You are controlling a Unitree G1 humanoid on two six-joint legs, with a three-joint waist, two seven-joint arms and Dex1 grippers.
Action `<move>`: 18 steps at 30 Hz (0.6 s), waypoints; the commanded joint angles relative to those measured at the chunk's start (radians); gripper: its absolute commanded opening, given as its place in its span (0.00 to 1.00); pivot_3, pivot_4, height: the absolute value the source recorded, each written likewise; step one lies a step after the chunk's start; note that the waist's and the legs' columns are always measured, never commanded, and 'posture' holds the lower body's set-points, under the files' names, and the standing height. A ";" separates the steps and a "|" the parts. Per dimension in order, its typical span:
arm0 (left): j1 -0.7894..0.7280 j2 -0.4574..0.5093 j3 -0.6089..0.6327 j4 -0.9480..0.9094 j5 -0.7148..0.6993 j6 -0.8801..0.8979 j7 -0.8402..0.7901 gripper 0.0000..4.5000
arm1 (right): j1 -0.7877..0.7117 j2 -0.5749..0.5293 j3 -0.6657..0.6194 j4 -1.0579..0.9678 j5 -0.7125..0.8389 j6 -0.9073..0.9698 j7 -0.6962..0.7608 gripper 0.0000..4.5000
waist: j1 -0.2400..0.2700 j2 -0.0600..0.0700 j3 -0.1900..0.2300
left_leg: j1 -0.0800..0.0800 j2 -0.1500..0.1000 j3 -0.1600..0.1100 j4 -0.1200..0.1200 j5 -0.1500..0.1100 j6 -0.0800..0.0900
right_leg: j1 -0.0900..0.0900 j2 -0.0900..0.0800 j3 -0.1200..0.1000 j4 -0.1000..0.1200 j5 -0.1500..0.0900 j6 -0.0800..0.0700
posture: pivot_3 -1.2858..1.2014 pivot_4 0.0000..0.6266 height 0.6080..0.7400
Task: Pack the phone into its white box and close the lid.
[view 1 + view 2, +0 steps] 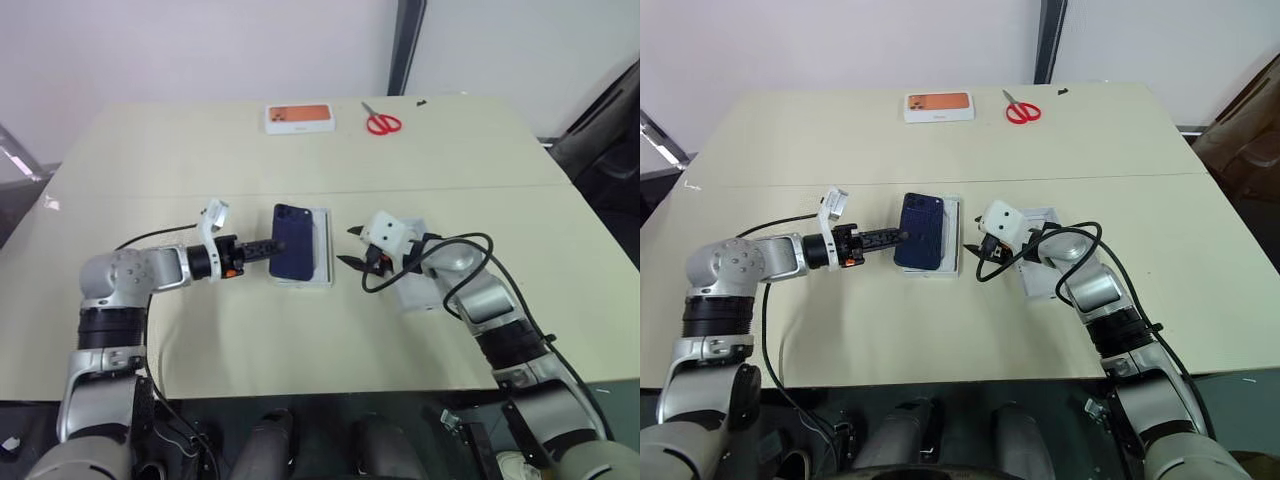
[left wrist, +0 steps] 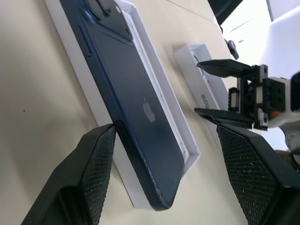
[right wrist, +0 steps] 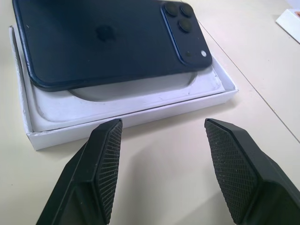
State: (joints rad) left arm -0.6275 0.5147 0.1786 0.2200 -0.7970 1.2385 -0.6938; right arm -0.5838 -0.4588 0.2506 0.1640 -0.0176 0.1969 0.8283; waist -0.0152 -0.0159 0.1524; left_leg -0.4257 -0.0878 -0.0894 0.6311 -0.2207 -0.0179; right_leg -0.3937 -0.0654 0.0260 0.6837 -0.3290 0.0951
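The dark navy phone (image 1: 297, 255) lies back up and askew on the white box (image 3: 131, 110), tilted, with one long edge hanging over the box's wall on my left. My left gripper (image 1: 278, 246) is open at that overhanging edge. One of its fingers (image 2: 96, 159) sits right against the phone's side; the other stands clear above the phone's back. My right gripper (image 1: 347, 247) is open, a short way to the right of the box, pointing at it and holding nothing. The lid (image 1: 412, 295) lies on the table, partly under my right forearm.
At the far edge of the table are a white box with an orange face (image 1: 299, 118) and red scissors (image 1: 382, 122). A black cable loops around my right wrist, above the lid.
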 commanded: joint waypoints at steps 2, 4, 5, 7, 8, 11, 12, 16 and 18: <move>-0.013 -0.010 -0.014 -0.039 -0.008 0.017 -0.012 0.80 | -0.016 0.001 -0.017 -0.007 0.000 -0.021 -0.010 0.66 | -0.001 0.000 0.000 | 0.000 0.000 0.000 0.000 0.000 0.000 | 0.000 0.000 0.000 0.000 0.000 0.000 | 0.52 0.24 0.95; -0.022 -0.023 -0.021 -0.055 -0.004 0.011 -0.006 0.80 | -0.014 0.002 -0.016 -0.007 -0.001 -0.023 -0.012 0.66 | -0.001 0.000 0.000 | 0.000 0.000 0.000 0.000 0.000 0.000 | 0.000 0.000 0.000 0.000 0.000 0.000 | 0.52 0.24 0.95; -0.030 -0.028 -0.020 -0.061 0.000 0.010 0.004 0.80 | -0.014 0.002 -0.016 -0.008 0.000 -0.023 -0.013 0.66 | -0.001 0.000 0.000 | 0.000 0.000 0.000 0.000 0.000 0.000 | 0.000 0.000 0.000 0.000 0.000 0.000 | 0.52 0.24 0.95; -0.067 -0.040 0.008 -0.036 -0.007 0.044 0.042 0.80 | -0.014 0.001 -0.017 -0.009 0.001 -0.023 -0.013 0.66 | 0.000 0.000 0.000 | 0.000 0.000 0.000 0.000 0.000 0.000 | 0.000 0.000 0.000 0.000 0.000 0.000 | 0.52 0.24 0.95; -0.078 -0.034 -0.003 -0.036 0.011 0.041 0.054 0.80 | -0.014 0.000 -0.017 -0.010 0.001 -0.023 -0.013 0.66 | 0.000 0.000 0.000 | 0.000 0.000 0.000 0.000 0.000 0.000 | 0.000 0.000 0.000 0.000 0.000 0.000 | 0.52 0.24 0.95; -0.087 -0.027 0.010 -0.042 -0.011 0.083 0.056 0.80 | -0.015 0.002 -0.016 -0.009 0.000 -0.024 -0.015 0.66 | -0.002 0.000 0.000 | 0.000 0.000 0.000 0.000 0.000 0.000 | 0.000 0.000 0.000 0.000 0.000 0.000 | 0.52 0.24 0.95; -0.074 -0.015 -0.002 -0.040 0.007 0.072 0.053 0.80 | -0.014 0.003 -0.016 -0.009 0.000 -0.024 -0.016 0.66 | -0.004 0.000 0.000 | 0.000 0.000 0.000 0.000 0.000 0.000 | 0.000 0.000 0.000 0.000 0.000 0.000 | 0.52 0.24 0.95; -0.059 0.004 0.006 -0.040 0.016 0.086 0.060 0.80 | -0.008 0.003 -0.015 -0.013 -0.001 -0.024 -0.018 0.66 | -0.012 0.000 0.000 | 0.000 0.001 0.000 -0.001 0.000 0.000 | -0.001 0.001 0.000 0.001 0.000 0.000 | 0.52 0.24 0.95; -0.057 0.009 -0.007 -0.038 0.033 0.083 0.064 0.80 | -0.006 0.003 -0.014 -0.012 -0.001 -0.025 -0.017 0.66 | -0.006 0.000 0.000 | 0.000 0.001 0.000 -0.001 0.000 0.000 | -0.001 0.001 0.000 0.001 0.000 0.000 | 0.52 0.24 0.95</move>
State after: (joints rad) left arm -0.6709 0.5070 0.1650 0.2024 -0.7719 1.3267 -0.6292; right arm -0.5834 -0.4574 0.2505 0.1655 -0.0209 0.1897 0.8160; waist -0.0213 -0.0162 0.1527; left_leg -0.4259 -0.0874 -0.0892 0.6308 -0.2205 -0.0181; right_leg -0.3948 -0.0648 0.0263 0.6846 -0.3291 0.0951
